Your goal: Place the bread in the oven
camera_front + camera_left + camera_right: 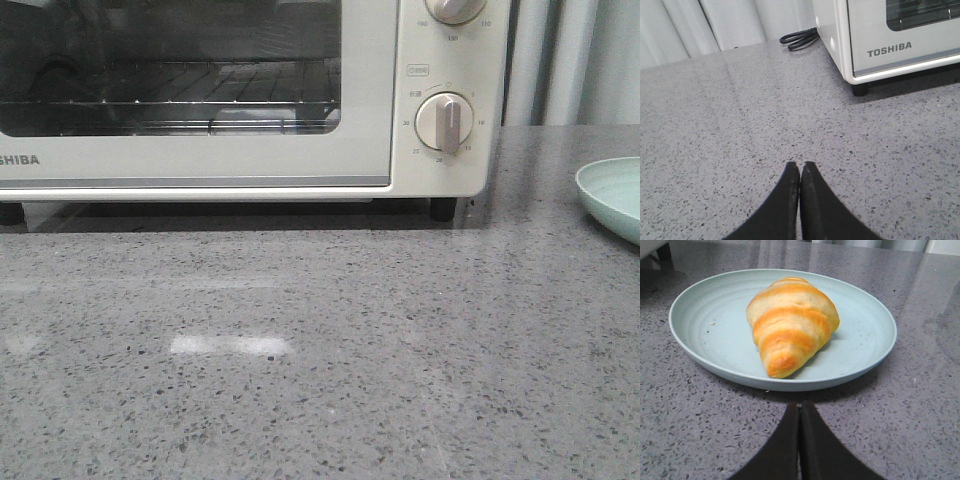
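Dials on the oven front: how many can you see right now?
2. One full dial sits low on the oven's right panel; a second dial above it is cut off by the front view's top edge. More may be hidden higher up.

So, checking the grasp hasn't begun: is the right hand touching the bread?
Apart. The right wrist view shows the right hand short of the plate; bread lies beyond.
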